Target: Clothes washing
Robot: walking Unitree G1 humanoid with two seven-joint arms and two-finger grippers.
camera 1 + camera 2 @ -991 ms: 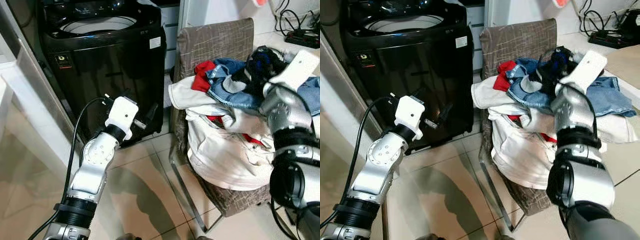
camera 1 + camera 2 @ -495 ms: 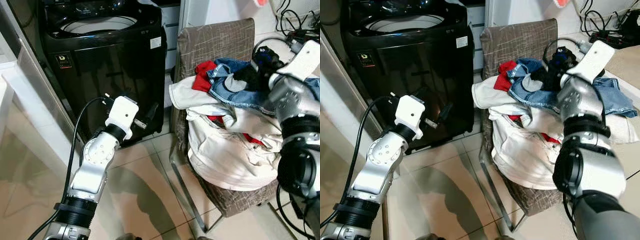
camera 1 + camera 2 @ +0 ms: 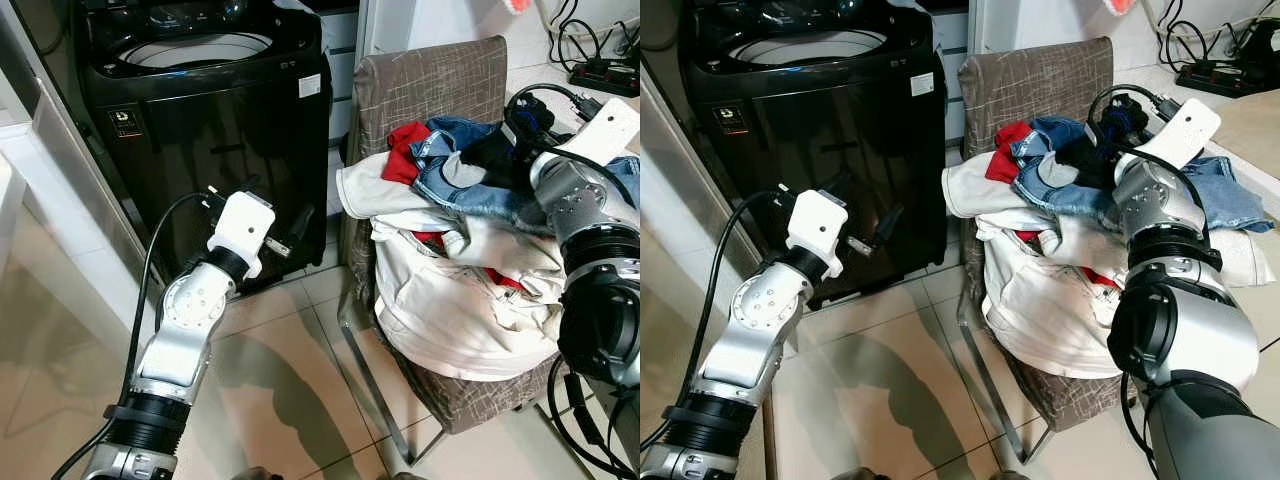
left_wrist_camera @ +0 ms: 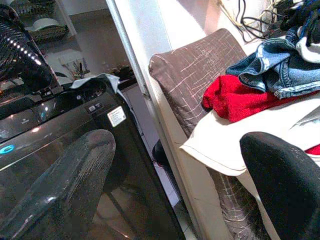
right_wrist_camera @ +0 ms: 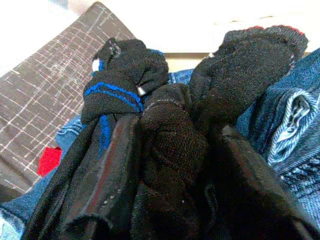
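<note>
Partly buried, right hand (image 5: 170,165) clamped on black garment (image 5: 165,115), left hand (image 4: 175,190) open, empty.

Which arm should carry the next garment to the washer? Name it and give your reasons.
Right. The right gripper is already shut on the black garment atop the clothes pile on the chair. The left gripper hangs low by the washing machine, jaws open and empty.

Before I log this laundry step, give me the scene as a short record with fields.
washer: black top-loader, lid open, left of the chair
chair: brown fabric, piled with clothes
pile: jeans, red garment, white garment
right gripper: shut on black garment atop the pile
left gripper: open, low before the washer
</note>
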